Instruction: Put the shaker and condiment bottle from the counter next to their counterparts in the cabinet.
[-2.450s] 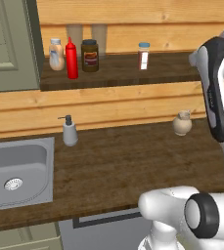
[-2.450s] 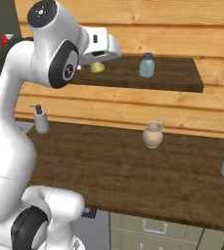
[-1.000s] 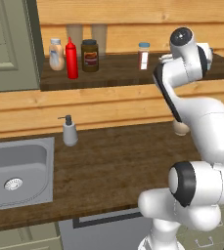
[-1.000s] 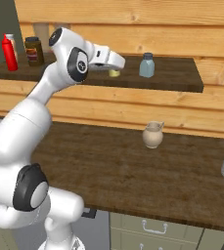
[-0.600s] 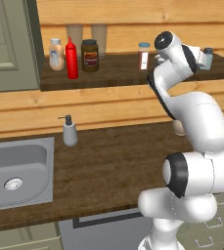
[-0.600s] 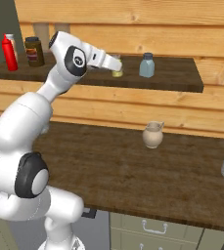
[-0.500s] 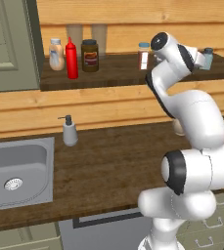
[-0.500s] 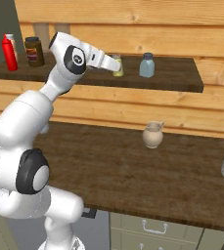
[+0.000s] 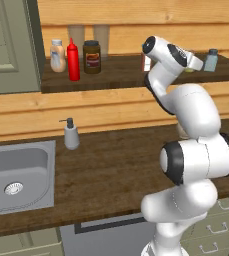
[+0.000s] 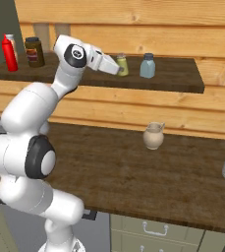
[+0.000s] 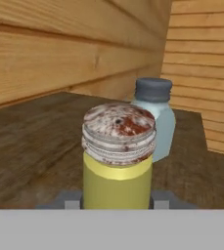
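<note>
The pincer [image 10: 118, 69] is clamped on the yellow-green shaker [image 11: 117, 161], one finger on either side of its body, holding it upright over the dark shelf board [image 10: 173, 78] of the cabinet [image 9: 11, 45] — whether the base rests on the board cannot be told. Just beside it, to the right and a little farther back, stands the pale blue shaker [image 10: 147, 66] with its grey top; the two are close but apart. At the left end of the shelf the red condiment bottle [image 9: 74, 60] stands upright between the peach bottle [image 9: 57, 55] and the dark brown jar [image 9: 92, 57], near both. Below, on the counter [image 9: 111, 165], a grey soap dispenser [image 9: 71, 134] stands by the steel sink [image 9: 16, 175], and a round tan pot [image 10: 154, 136] sits farther right near the wall — well apart from the dispenser.
</note>
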